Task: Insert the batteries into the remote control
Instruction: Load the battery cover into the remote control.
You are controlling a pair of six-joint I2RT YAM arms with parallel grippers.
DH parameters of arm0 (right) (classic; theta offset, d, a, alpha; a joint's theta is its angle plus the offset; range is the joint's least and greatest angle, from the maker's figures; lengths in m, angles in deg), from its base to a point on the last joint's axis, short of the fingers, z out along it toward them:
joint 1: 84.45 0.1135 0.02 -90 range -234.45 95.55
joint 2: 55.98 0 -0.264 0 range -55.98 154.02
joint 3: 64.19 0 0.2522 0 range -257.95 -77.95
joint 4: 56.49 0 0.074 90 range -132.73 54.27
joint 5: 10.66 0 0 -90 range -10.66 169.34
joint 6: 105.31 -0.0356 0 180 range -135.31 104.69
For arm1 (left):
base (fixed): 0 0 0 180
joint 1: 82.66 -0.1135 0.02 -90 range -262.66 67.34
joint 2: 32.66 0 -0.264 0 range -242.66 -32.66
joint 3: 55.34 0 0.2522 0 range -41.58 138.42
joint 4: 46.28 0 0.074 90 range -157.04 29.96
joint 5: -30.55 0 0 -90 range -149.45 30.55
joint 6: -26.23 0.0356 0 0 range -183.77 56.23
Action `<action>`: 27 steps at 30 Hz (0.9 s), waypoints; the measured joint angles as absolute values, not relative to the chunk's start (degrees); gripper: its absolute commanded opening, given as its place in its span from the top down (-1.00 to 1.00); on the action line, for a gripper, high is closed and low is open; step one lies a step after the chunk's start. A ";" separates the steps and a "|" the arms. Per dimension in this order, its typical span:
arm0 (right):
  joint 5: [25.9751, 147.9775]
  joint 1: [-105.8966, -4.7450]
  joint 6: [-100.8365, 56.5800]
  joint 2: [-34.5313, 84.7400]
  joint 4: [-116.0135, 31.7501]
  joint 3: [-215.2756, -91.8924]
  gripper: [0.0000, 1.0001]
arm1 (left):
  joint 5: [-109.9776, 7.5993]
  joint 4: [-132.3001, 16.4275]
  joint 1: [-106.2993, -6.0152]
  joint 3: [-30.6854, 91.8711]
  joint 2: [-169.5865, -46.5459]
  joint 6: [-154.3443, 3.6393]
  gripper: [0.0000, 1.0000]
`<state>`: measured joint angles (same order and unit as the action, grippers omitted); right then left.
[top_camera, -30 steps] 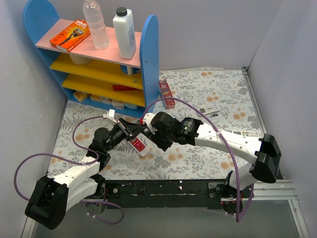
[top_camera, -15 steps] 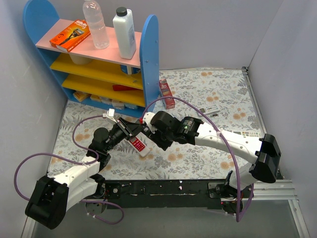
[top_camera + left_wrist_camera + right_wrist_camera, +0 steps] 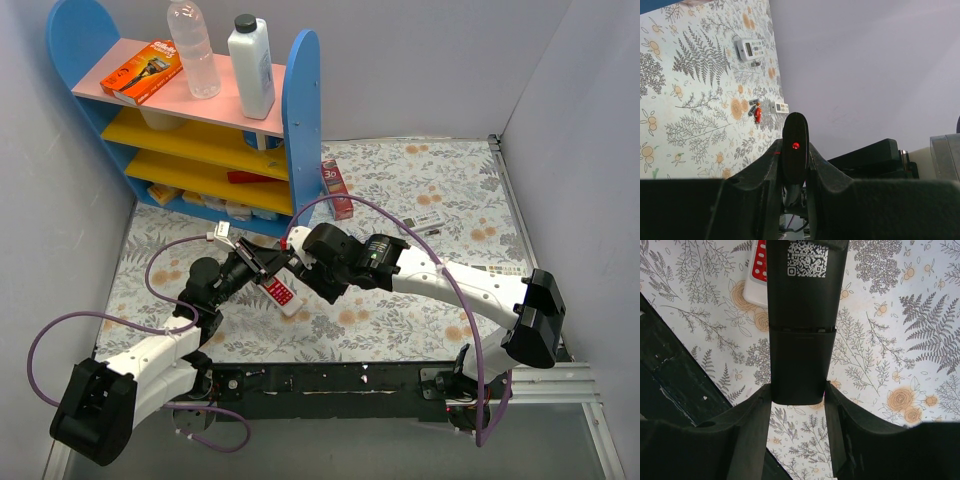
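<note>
Over the floral worktop (image 3: 420, 170) the remote control (image 3: 801, 340) hangs between both arms, the left end effector (image 3: 795, 165) clamped on one end, the right end effector (image 3: 798, 391) gripping its sides, rear cover apparently still on, batteries (image 3: 755, 111) lying well apart, none loaded.

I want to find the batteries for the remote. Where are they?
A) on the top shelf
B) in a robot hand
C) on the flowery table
C: the batteries lie on the flowery table, beside a small white remote.
</note>
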<state>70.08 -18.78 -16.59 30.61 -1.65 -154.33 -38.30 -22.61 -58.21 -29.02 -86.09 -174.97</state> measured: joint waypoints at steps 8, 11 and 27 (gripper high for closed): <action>70.06 -18.78 -16.55 30.70 -1.73 -154.37 -0.23 | -37.71 -22.13 -58.06 -29.04 -85.46 -177.16 1.00; 70.04 -18.78 -16.55 30.70 -1.76 -154.37 -0.28 | -37.54 -21.82 -58.03 -29.04 -85.37 -177.61 1.00; 70.47 -18.80 -15.02 30.09 -1.73 -157.56 -0.86 | -36.99 -20.99 -58.03 -30.62 -85.39 -178.23 1.00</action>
<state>70.47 -18.80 -15.02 30.09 -1.73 -157.56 -36.99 -20.99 -58.03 -30.62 -85.39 -178.23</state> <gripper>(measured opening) 0.905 0.191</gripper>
